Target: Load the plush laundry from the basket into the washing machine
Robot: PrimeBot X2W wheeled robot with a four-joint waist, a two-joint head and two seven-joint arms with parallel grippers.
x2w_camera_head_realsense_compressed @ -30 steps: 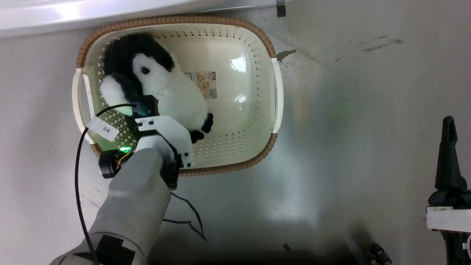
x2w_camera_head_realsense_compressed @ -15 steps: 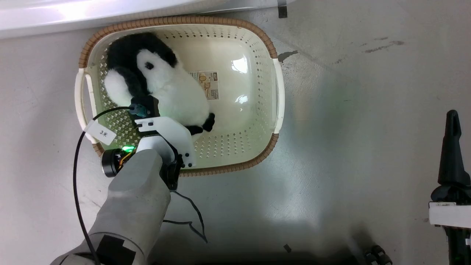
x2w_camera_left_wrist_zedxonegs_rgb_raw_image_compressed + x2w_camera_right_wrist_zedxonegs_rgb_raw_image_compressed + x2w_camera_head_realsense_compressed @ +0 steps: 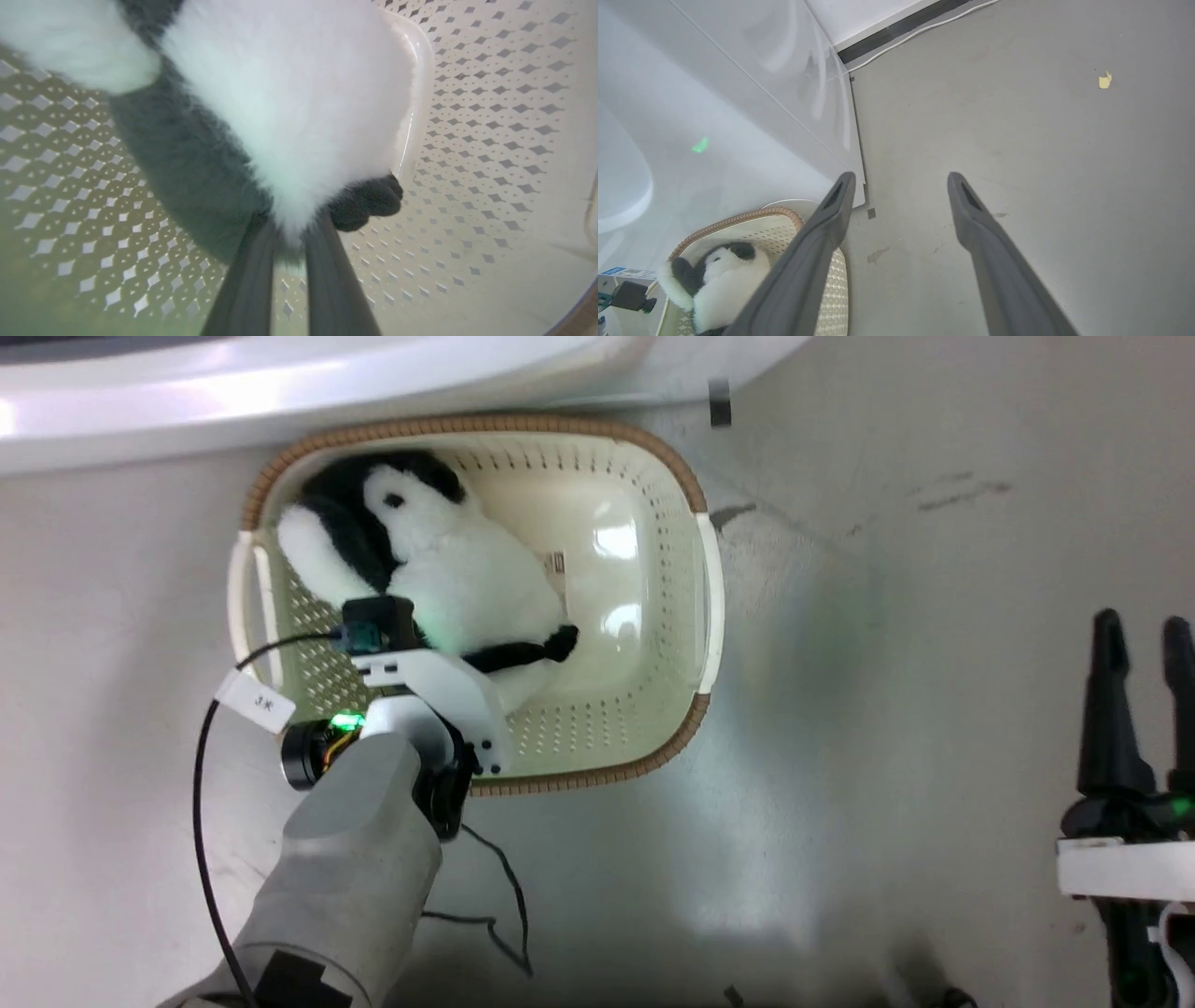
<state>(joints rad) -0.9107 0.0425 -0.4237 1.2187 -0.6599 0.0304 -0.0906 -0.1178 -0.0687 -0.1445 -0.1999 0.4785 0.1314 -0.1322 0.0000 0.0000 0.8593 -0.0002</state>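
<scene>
The washing machine (image 3: pixel 280 392) is the white body running just beyond the basket's far rim; its porthole is out of my views. The basket (image 3: pixel 523 425) sits on the floor (image 3: pixel 840 709) close against it. The plush laundry (image 3: pixel 467 579) lies inside the basket, at the left end, head toward the far rim.

My left gripper (image 3: pixel 289 224) reaches in over the basket's near rim. Its fingers are pinched shut on a tuft of white fur at the toy's lower end, beside a black foot. My right gripper (image 3: pixel 1144 621) hangs well to the right of the basket, over bare floor, its fingers spread and holding nothing.

I judge this as the pick-up step, with the grasp made. Next I must lift the toy clear of the basket's rim and carry it to the drum. A hold on fur alone may slip.
</scene>
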